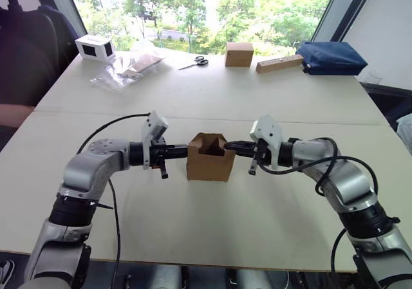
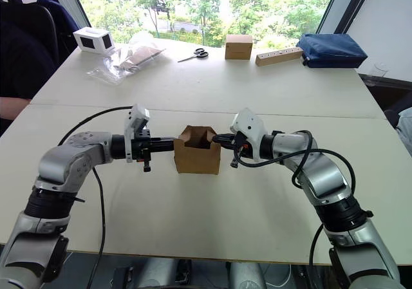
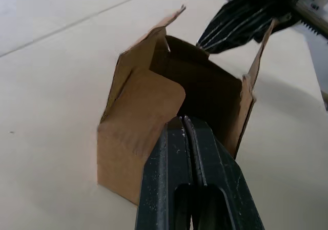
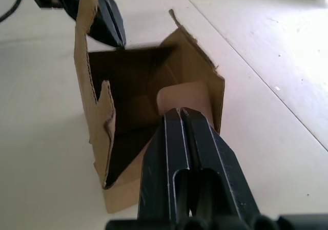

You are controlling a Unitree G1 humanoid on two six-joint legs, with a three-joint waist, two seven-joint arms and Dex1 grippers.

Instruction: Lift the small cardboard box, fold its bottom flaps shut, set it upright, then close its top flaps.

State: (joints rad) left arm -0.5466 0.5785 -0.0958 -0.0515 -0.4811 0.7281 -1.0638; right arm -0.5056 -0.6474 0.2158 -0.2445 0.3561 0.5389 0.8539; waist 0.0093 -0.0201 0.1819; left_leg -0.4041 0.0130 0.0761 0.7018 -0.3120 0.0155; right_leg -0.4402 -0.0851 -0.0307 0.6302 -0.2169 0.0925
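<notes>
**Small box upright between two closed grippers, top still open**

Large windows with green trees behind them close the far side of the room, and a wide pale table [image 1: 212, 102] stands in front of them. Near the middle of the table's near half sits the small cardboard box [image 1: 210, 162], upright on the surface with its opening facing up. Its top flaps [image 3: 154, 94] are not folded down: some stand up, and one on the left side leans inward.

On the box's left side is the left gripper [image 1: 182, 150]. Its two black fingers [image 3: 192, 153] are pressed together with no gap, and their tips touch the rounded flap at the box's left rim. On the box's right side is the right gripper [image 1: 233, 147], also with fingers [image 4: 184, 138] pressed together, the tips at the flap of the right rim. Neither gripper holds anything between its fingers.

Well beyond the box, along the window edge, lie a sealed brown box [image 1: 239, 54], a long narrow tan box [image 1: 279, 64], a dark blue bag [image 1: 331, 58], scissors [image 1: 195, 62], clear plastic bags [image 1: 125, 67] and a white box [image 1: 94, 47].
</notes>
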